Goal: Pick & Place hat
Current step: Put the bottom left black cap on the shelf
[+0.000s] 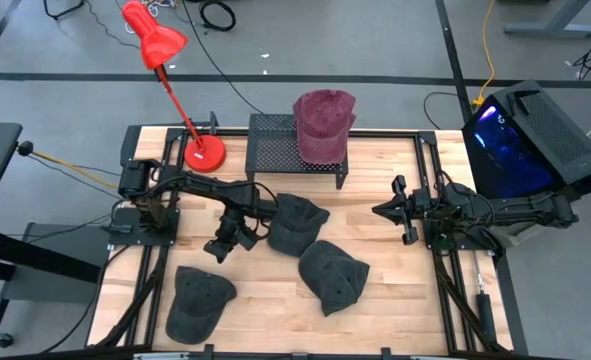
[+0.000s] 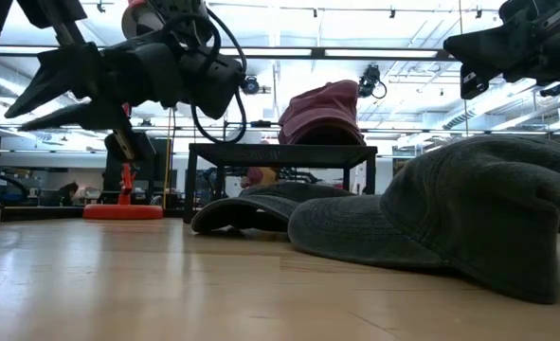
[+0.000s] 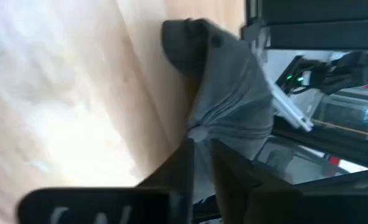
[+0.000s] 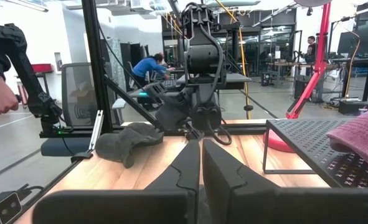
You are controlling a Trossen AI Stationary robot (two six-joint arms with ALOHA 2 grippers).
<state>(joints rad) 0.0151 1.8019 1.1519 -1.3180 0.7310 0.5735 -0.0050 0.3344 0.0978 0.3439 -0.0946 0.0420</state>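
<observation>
Hats first: we count three dark grey hats on the wooden table [image 1: 375,180] and one maroon hat [image 1: 324,125] sitting on the black mesh stand [image 1: 275,140] at the back. Of the grey ones, the middle hat [image 1: 297,222] lies just beside the left gripper [image 1: 222,246], the near-centre hat [image 1: 332,276] touches it, and the front-left hat [image 1: 197,300] lies apart. We find the left gripper low over bare wood, holding nothing; its fingers [image 3: 230,180] show a narrow gap in the wrist view, so we judge them slightly parted (the view is blurred). The right gripper [image 1: 397,209] waits at the right side, clenched with its fingers together, empty. A red desk lamp [image 1: 175,90] stands at the back left.
</observation>
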